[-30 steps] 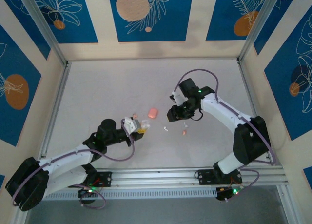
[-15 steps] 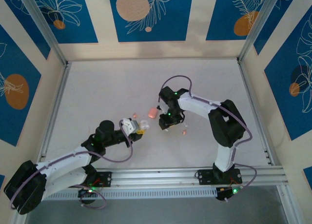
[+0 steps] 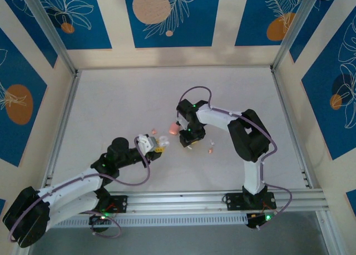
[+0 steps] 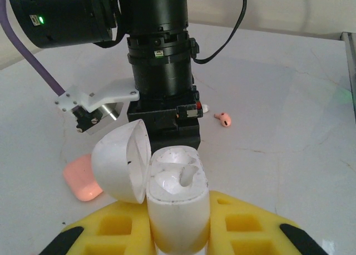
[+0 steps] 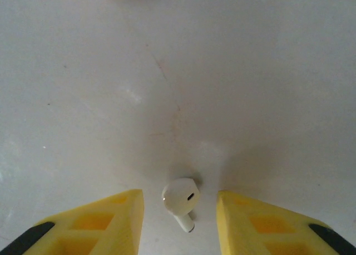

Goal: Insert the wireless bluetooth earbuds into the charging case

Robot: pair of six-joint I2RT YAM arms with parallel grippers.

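Clamping down on a white glossy plastic charging case, the left gripper has its yellow fingers pressed against both sides of it. The case's round lid is flipped open to the left, and both moulded wells inside are bare. No brand or logo anywhere on it.

Right gripper hangs low over the grey table with its yellow fingers apart, and a small white stemmed earbud lies on the surface between them, touching neither one.

The black wrist joint has a small white sticker, but the print is too tiny to read.

The salmon-pink pebble-shaped charging case sits closed on the table beside the right wrist. One tiny salmon-pink earbud lies past that wrist, and the other pink earbud is near the left gripper. Both are outside any case.
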